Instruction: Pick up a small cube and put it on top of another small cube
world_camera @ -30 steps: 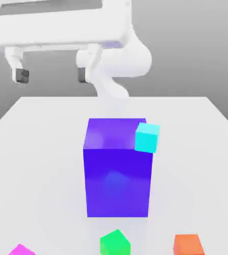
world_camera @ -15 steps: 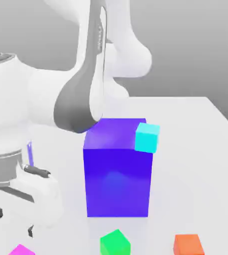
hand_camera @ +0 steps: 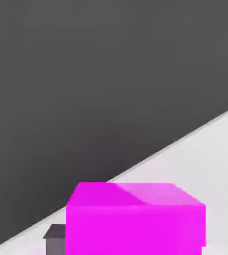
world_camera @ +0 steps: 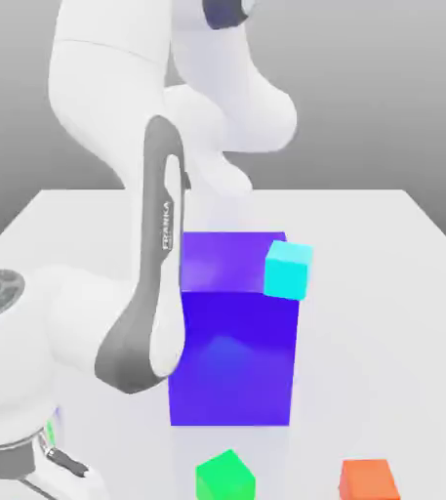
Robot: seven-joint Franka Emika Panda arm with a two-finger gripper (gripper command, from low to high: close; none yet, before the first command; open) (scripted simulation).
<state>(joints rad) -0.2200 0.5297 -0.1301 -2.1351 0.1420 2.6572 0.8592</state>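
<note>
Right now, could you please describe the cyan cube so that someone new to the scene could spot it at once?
Start at the big blue-purple block standing in the middle of the white table. The cyan cube shows at that block's upper corner on the exterior view's right. It is the only light blue-green thing, well above the green cube and orange cube near the front edge.

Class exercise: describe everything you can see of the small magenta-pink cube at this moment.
The small magenta-pink cube appears in the hand view as a bright, plain, matte block with sharp edges: a front face and a lighter top face. It sits flat on the white table, near the table's edge, with dark background beyond. A small grey part shows beside its lower corner; contact with it cannot be judged.
</note>
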